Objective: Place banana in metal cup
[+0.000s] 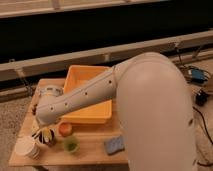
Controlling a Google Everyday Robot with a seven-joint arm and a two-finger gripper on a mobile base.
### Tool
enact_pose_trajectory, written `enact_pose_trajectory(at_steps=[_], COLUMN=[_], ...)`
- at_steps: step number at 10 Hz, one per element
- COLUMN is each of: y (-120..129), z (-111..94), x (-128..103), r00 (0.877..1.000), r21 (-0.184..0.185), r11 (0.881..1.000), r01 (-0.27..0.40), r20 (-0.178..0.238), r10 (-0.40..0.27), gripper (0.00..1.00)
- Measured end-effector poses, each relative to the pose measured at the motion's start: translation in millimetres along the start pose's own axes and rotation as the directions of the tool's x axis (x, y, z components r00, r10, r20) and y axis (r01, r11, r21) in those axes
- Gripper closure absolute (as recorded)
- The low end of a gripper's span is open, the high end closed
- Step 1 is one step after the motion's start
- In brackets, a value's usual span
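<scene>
My arm reaches down to the front left corner of the wooden table. The gripper is at the arm's end, right above the small dark metal cup. A pale-yellow piece, the banana, shows at the cup's mouth just under the gripper. I cannot tell whether it is held or resting in the cup. The arm hides part of the cup.
A large yellow tub fills the table's middle. A white cup stands left of the metal cup, with an orange cup and a green cup to its right. A blue sponge lies front right.
</scene>
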Motion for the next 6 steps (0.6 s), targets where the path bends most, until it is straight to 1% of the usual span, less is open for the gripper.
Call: enact_pose_trajectory(at_steps=[1,2,3,4,5,6], y=[-3.4,-8.4,-11.7,-13.3,-17.1,-16.2], z=[-9.3,-23.9,-36.1,-53.8,-65.0,-69.6], x=[-1.4,-6.6,-11.0,-17.6,-20.3,-21.9], r00=[1.0,0.999,0.999,0.998,0.997,0.997], r21=[0.007,0.013,0.018,0.018,0.021,0.019], r11=[1.0,1.0,1.0,0.999,0.999,0.999], r01=[-0.005,-0.006,0.005,0.027,0.036,0.044], r20=[0.019,0.04,0.048,0.06,0.066,0.068], r10=[0.005,0.005,-0.006,-0.028,-0.038,-0.045], gripper=[0.31,0.31,0.31,0.31,0.31,0.31])
